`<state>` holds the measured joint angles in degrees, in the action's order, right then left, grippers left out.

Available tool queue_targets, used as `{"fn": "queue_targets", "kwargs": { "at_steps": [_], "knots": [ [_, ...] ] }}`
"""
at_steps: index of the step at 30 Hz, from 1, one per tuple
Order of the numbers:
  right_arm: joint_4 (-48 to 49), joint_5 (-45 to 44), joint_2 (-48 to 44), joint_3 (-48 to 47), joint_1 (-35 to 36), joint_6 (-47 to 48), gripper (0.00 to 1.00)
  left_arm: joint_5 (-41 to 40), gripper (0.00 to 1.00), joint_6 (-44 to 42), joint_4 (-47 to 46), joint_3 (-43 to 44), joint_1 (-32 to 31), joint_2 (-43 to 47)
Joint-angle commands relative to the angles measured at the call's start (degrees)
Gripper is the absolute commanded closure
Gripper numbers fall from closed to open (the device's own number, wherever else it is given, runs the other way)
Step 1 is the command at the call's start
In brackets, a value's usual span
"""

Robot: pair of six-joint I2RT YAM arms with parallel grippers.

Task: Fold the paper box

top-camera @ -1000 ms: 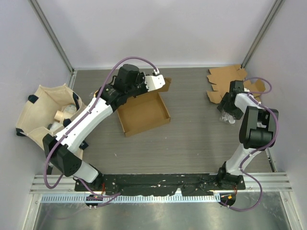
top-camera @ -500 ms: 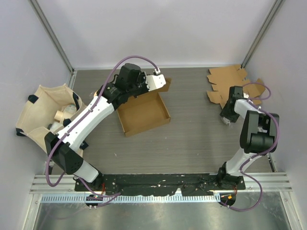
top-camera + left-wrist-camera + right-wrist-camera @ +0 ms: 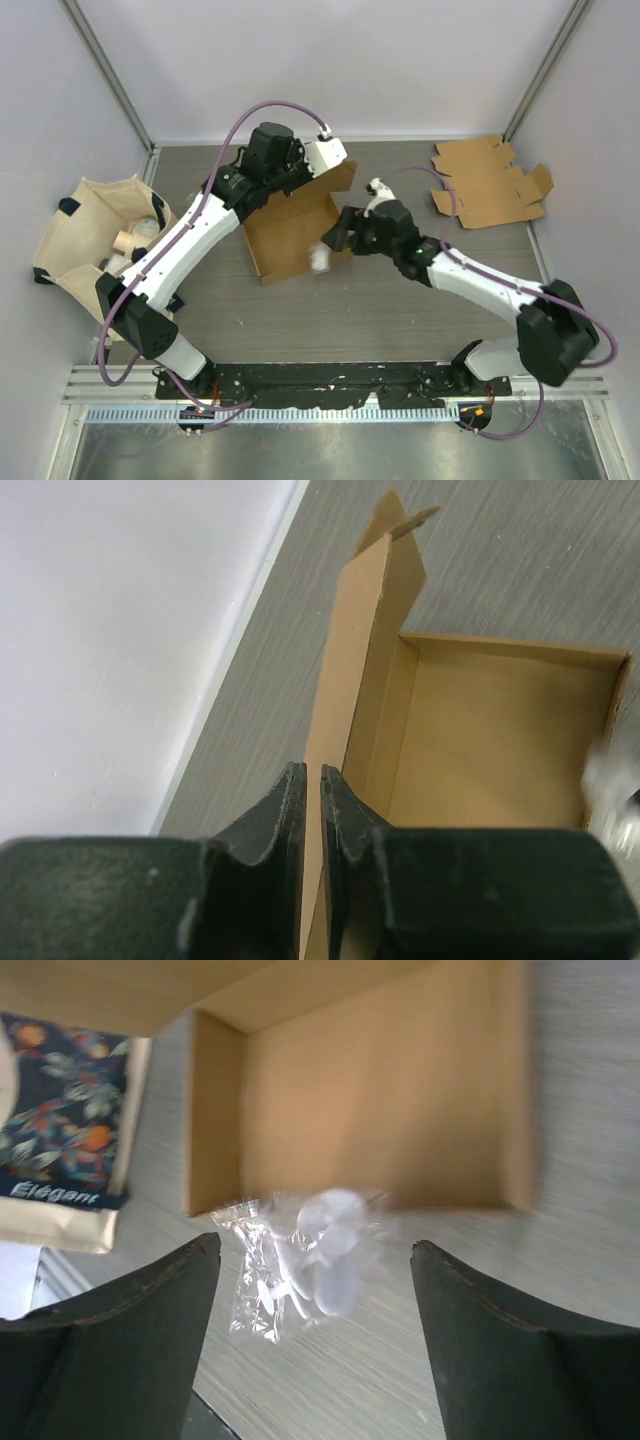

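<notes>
Since the earlier frame, the right arm has swung from the flat cardboard sheet (image 3: 490,180) at the far right to the middle of the table (image 3: 400,300). The box (image 3: 295,235) lies left of the middle, a brown open tray with low walls and its far flap standing up. The left gripper (image 3: 312,775) is clenched on this flap. The right gripper (image 3: 312,1250) is spread wide over a blurred clear plastic bag (image 3: 300,1260) by the box's near right corner.

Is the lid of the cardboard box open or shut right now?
Open. The lid stands upright, pinched by the left pincer, and the box floor is exposed.
</notes>
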<state>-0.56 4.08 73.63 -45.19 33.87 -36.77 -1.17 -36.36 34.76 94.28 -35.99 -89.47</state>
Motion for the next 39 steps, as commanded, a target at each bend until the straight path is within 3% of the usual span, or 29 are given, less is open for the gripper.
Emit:
{"fn": "queue_targets", "kwargs": {
  "at_steps": [1,7,10,11,12,13,14,16,18,19,20,24,26,29,30,32,35,39],
  "knots": [
    [13.57,-3.10,9.41,-9.11,3.93,-0.25,0.15,0.91,0.86,2.61,0.30,3.46,0.13,-0.18],
    [15.59,-1.00,7.59,-6.41,-2.31,10.83,0.16,-0.50,0.84,4.80,0.75,3.98,0.04,0.87],
    [12.79,6.60,6.97,-7.71,-6.09,16.90,0.22,-2.33,0.76,9.36,-1.79,3.63,0.13,3.06],
    [10.77,8.39,6.80,-7.37,-5.92,19.43,0.23,-4.52,0.74,15.21,-3.98,3.63,0.13,3.68],
    [11.80,8.58,5.05,-5.89,-4.79,20.94,0.23,-8.98,0.70,18.57,-5.13,3.63,0.13,4.30],
    [12.94,4.49,3.91,-2.31,0.10,22.17,0.22,-12.07,0.57,22.52,-6.54,2.85,0.13,7.00],
    [14.17,2.62,3.29,-1.23,2.32,23.49,0.22,-14.89,0.51,29.35,-8.38,0.93,0.13,8.51],
    [12.35,0.07,3.63,-1.04,7.15,23.15,0.22,-18.25,0.37,35.02,-8.13,-1.28,0.30,12.20],
    [13.64,-2.31,3.37,0.53,11.90,22.19,0.22,-20.79,0.32,42.54,-7.17,-5.32,0.48,18.00],
    [15.92,-3.54,3.28,3.33,18.62,22.36,0.22,-22.80,0.28,45.03,-6.56,-6.47,0.83,19.50],
    [20.29,-9.73,3.54,4.22,22.26,22.97,0.22,-22.91,0.27,47.41,-4.38,-8.04,1.70,22.73],
    [21.66,-14.79,10.64,0.47,33.27,24.47,0.21,-23.96,0.27,50.68,4.15,-10.43,2.24,28.55],
    [18.24,-15.59,14.17,-3.76,34.51,22.11,0.22,-24.15,0.26,54.01,10.29,-13.40,2.32,31.01],
    [26.53,-9.63,14.09,-0.09,35.30,22.18,0.22,-24.93,0.15,64.53,15.31,-19.98,2.32,37.77],
    [27.96,-5.26,14.70,0.62,35.65,22.71,0.22,-24.50,0.12,67.62,15.94,-21.58,2.41,40.84],
    [26.94,-4.78,18.11,-1.47,36.62,26.38,0.22,-22.31,0.12,74.37,15.95,-26.13,2.41,44.02],
    [25.78,-6.18,21.90,-7.71,39.86,32.87,0.21,-20.71,0.14,76.96,16.99,-28.45,2.41,47.10],
    [24.03,-11.62,30.84,-15.88,44.08,38.42,0.19,-30.27,0.15,76.79,24.64,-23.80,2.41,47.02]
  ]
}}
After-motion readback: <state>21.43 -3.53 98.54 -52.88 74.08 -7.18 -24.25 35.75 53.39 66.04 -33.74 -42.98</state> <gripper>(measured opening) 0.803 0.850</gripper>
